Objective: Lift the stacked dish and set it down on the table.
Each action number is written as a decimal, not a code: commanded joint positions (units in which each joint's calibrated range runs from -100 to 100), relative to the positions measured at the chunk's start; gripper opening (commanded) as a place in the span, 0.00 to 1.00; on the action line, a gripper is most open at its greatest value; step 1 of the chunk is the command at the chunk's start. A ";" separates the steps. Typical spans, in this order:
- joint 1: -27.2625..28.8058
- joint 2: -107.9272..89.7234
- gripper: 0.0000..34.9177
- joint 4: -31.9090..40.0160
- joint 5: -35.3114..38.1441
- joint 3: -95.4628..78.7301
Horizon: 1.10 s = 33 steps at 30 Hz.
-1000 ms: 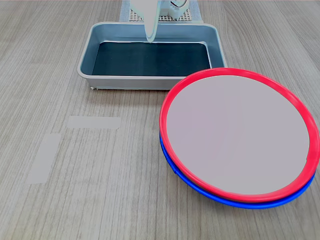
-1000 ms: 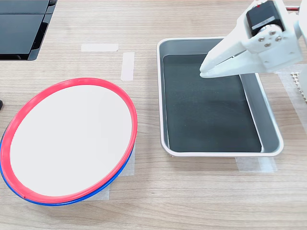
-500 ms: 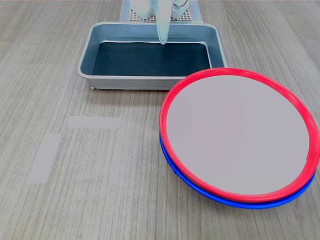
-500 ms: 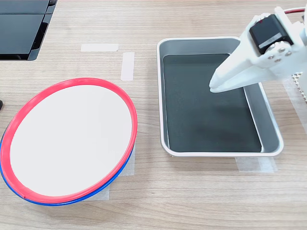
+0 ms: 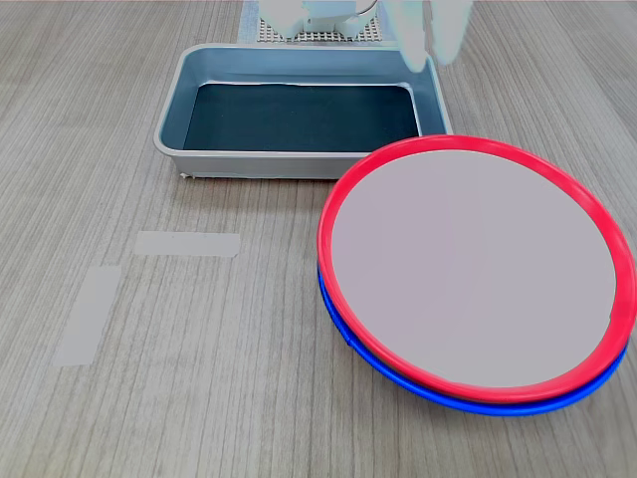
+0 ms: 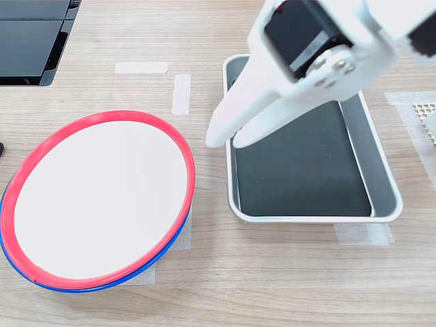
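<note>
On the table [image 6: 272,272], the stacked dish [image 6: 99,197] rests atop a blue-rimmed plate [image 6: 82,285]; the gripper [image 6: 228,141], fingers slightly apart and seemingly empty, hovers by the tray [image 6: 385,187] edge.

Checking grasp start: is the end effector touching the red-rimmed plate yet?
Apart. In the second exterior view, bare table shows between the end effector tips and the red-rimmed plate, which rests on the blue-rimmed plate.
</note>
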<state>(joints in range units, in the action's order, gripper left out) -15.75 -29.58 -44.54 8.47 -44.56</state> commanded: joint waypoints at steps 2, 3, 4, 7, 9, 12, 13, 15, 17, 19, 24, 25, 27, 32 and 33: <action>0.27 12.48 0.36 0.58 1.37 13.10; 0.27 14.02 0.35 0.58 1.51 14.20; 0.36 15.72 0.35 0.58 1.66 15.47; 0.93 20.58 0.31 0.66 2.15 18.93; 1.21 22.29 0.32 0.66 2.39 20.02; 1.49 24.42 0.32 0.50 2.88 20.84; 1.59 24.76 0.33 0.42 2.98 21.02; 1.68 25.45 0.35 -0.49 3.27 21.57; 1.78 25.45 0.36 -1.89 3.27 22.57; 1.78 24.76 0.36 -3.30 3.08 23.21; 1.31 22.29 0.38 -6.43 2.88 23.85; 1.21 21.86 0.38 -7.01 2.88 23.75; 1.21 21.78 0.38 -7.10 2.88 23.39; 1.68 24.08 0.37 -5.53 3.03 23.03; 1.87 24.76 0.37 -5.03 3.03 23.30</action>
<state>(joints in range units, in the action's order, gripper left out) -14.60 -4.94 -50.98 11.55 -23.05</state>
